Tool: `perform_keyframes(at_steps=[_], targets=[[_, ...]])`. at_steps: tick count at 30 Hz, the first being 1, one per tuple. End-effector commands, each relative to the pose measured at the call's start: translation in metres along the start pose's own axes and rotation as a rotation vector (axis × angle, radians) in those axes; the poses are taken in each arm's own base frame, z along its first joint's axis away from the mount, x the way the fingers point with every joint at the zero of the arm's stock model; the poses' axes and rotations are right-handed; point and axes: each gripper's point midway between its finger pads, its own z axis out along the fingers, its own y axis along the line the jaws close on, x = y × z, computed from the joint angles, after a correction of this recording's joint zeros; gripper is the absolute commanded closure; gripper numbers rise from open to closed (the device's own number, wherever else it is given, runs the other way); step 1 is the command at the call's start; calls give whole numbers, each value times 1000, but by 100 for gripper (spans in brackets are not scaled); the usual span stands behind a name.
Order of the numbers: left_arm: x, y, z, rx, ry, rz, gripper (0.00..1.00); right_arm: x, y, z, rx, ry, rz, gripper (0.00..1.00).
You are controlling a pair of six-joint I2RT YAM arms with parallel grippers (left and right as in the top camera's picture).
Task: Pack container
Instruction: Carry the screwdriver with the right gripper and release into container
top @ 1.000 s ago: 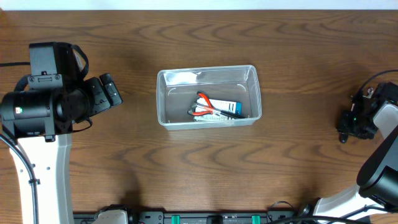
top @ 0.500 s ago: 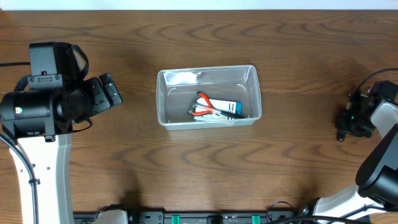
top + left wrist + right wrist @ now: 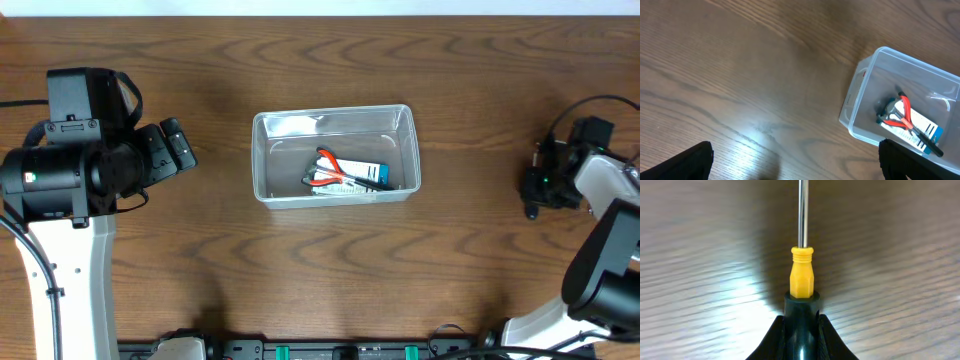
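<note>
The clear plastic container [image 3: 333, 155] sits at the table's middle and also shows in the left wrist view [image 3: 900, 100]. Inside it lie red-handled pliers [image 3: 330, 168] and a small white-and-blue box [image 3: 360, 172]. My right gripper [image 3: 535, 190] is at the far right, shut on a screwdriver [image 3: 801, 280] with a yellow collar, a dark handle and a metal shaft pointing away over the wood. My left gripper [image 3: 795, 167] is open and empty over bare wood left of the container.
The wooden table [image 3: 330, 280] runs all around the container. The left arm's body [image 3: 70, 170] stands at the left side. A cable loops by the right arm [image 3: 600, 110].
My right gripper has moved left and slightly up towards the container, carrying the screwdriver. The left arm has not moved.
</note>
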Motion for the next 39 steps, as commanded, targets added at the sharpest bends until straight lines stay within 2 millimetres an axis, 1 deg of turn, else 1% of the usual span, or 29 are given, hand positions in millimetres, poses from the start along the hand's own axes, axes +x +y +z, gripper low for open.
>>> perform_keyframes(at_steps=[1,3,6,8,10,12,13,15,16,18,21,22,24,26,29,32,34,39], targets=[[1,2,2,-14,7,19,2,-44,24,-56,-21,-178,-66,99],[1,2,2,-14,7,19,2,-60,45,-91,-60,-262,-114,99],[1,2,2,-14,7,19,2,-79,86,-149,-139,-388,-207,99],[1,2,2,-13,6,19,2,-87,124,-193,-198,-488,-341,99],[1,2,2,-13,6,19,2,-88,161,-227,-235,-569,-483,99],[1,2,2,-14,7,19,2,-82,202,-251,-262,-630,-644,99],[1,2,2,-14,7,19,2,-77,220,-258,-273,-649,-719,99],[1,2,2,-14,7,19,2,-62,257,-262,-296,-671,-890,99],[1,2,2,-14,7,19,2,-53,275,-260,-305,-670,-975,99],[1,2,2,-14,7,19,2,-37,304,-253,-330,-658,-1096,99],[1,2,2,-14,7,19,2,-21,341,-234,-356,-635,-1244,99],[1,2,2,-14,7,19,2,-17,352,-226,-360,-627,-1290,99],[1,2,2,-14,7,19,2,-14,367,-210,-359,-616,-1371,99],[2,2,2,-14,7,19,2,-11,380,-187,-352,-595,-1463,99],[2,2,2,-14,7,19,2,-8,393,-153,-383,-551,-1543,99],[1,2,2,-14,7,19,2,0,400,-121,-430,-474,-1561,99],[1,2,2,-14,7,19,2,3,400,-103,-437,-429,-1561,99],[2,2,2,-14,7,19,2,4,397,-67,-435,-355,-1547,99]])
